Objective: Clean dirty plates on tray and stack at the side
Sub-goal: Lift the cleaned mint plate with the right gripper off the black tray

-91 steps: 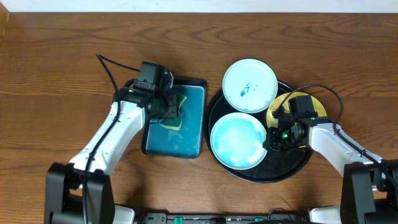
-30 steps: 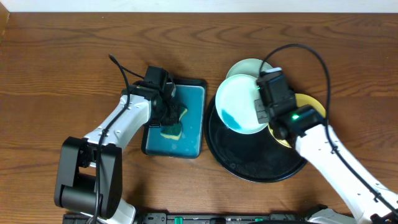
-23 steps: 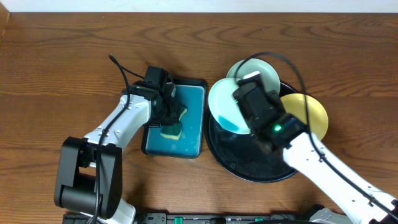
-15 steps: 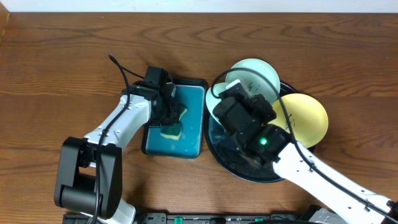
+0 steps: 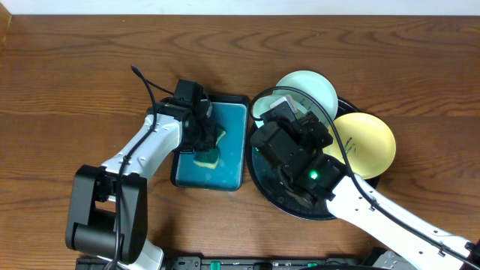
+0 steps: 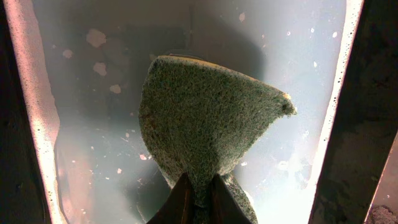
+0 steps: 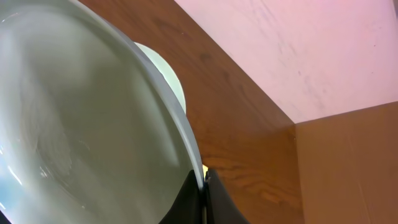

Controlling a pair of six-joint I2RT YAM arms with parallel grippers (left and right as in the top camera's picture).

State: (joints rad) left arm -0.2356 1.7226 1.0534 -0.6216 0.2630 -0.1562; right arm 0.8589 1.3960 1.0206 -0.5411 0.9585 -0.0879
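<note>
The left gripper [image 5: 202,135] hung over the small teal tray [image 5: 228,174], which lay on the wooden table [image 5: 75,75] just left of the large black tray [image 5: 266,184]. Its fingers were closed on a sponge [image 5: 210,154]. In the left wrist view the two fingertips [image 6: 181,200] pinched the near end of the sponge, whose rough green face [image 6: 205,118] fanned out above the wet, pale floor of the teal tray. A thin yellow layer showed along the sponge's far edge.

The right gripper [image 7: 203,186] was clamped shut on the rim of one pale mint-white plate [image 7: 74,124]. That plate was tilted steeply on edge, and its glossy inside filled the left part of the right wrist view. From overhead, the right arm's wrist [image 5: 289,139] stood over the left part of the black tray and hid much of the held plate. Whether that plate touched the tray could not be told.

A second pale plate [image 5: 311,86] lay at the far edge of the black tray, partly covered by the right arm; in the right wrist view it showed behind the held plate's rim [image 7: 166,78]. The yellow plate [image 5: 367,146] sat on the right side of the tray, its right edge reaching past the rim. A black cable crossed its left part.
</note>
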